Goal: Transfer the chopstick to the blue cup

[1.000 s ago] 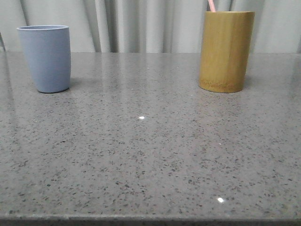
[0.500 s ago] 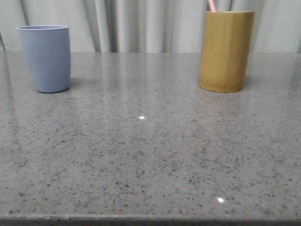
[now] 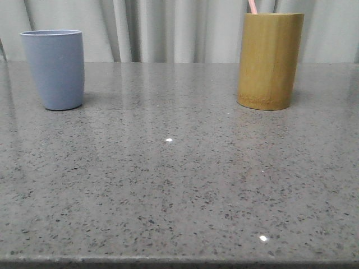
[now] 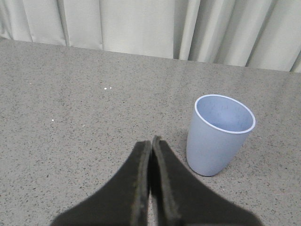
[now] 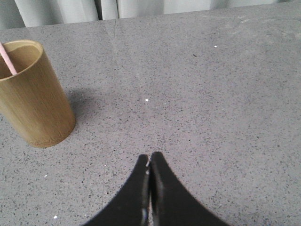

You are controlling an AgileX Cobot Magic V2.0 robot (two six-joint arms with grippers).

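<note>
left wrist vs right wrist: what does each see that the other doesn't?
Only the left wrist view shows the blue cup, upright and apparently empty, standing clear of the shut left gripper.

Only the right wrist view shows the bamboo holder with a pink chopstick leaning inside it, apart from the shut right gripper.

Both show the speckled grey table and pale curtains behind it. Neither gripper holds anything.

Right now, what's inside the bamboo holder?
A pale pink chopstick pokes out of the bamboo holder, leaning against its rim. Only its top end shows; the rest, and anything else inside, is hidden by the wall.
</note>
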